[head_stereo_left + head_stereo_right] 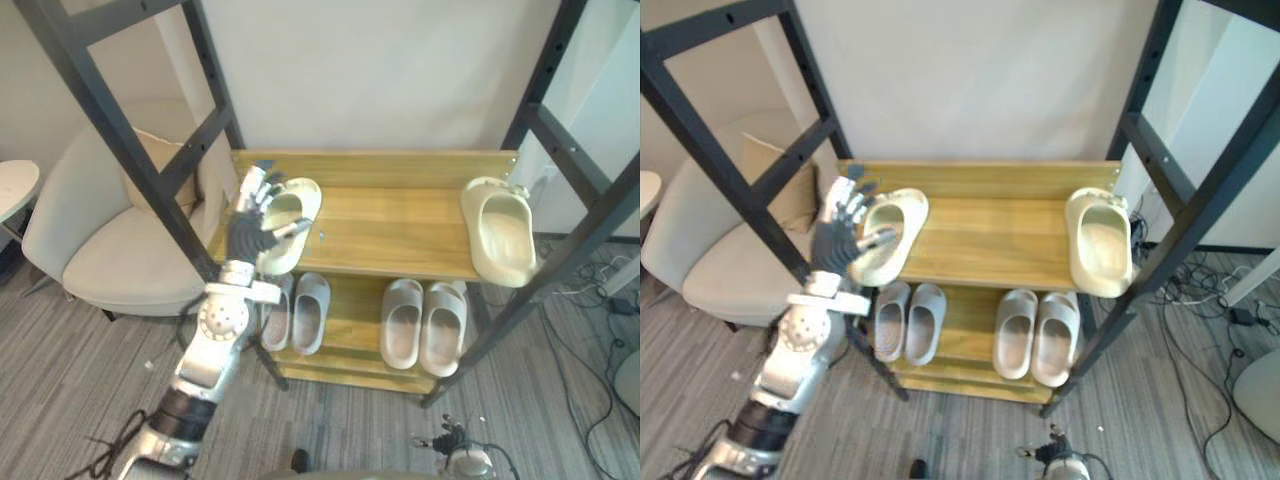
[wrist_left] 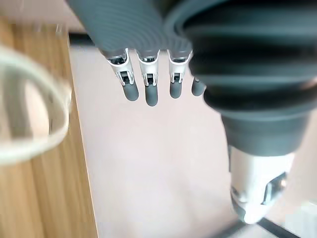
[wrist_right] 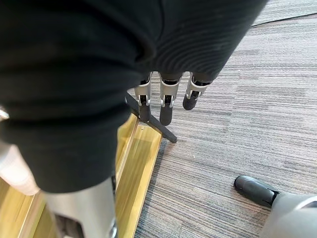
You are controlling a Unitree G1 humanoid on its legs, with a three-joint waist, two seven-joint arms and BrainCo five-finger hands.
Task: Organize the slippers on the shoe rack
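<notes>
The wooden shoe rack (image 1: pixel 400 225) has three shelves. A cream slipper (image 1: pixel 292 228) lies at the left end of its top shelf, and a second cream slipper (image 1: pixel 500 232) lies at the right end, hanging over the edge. My left hand (image 1: pixel 252 222) is raised at the left slipper's outer side, open, with straight fingers (image 2: pixel 150 89) and nothing held; that slipper (image 2: pixel 25 106) shows beside them. On the middle shelf sit a pale grey pair (image 1: pixel 297 312) and a whitish pair (image 1: pixel 422 325). My right hand (image 3: pixel 166 106) hangs open over the carpet by the rack's lower edge (image 3: pixel 141 158).
A black metal frame stands round the rack, with a slanted post (image 1: pixel 130 140) on the left and another (image 1: pixel 570 245) on the right. A beige armchair (image 1: pixel 110 245) stands close on the left, beside a round white table (image 1: pixel 15 185). Cables (image 1: pixel 600 300) lie on the floor at right.
</notes>
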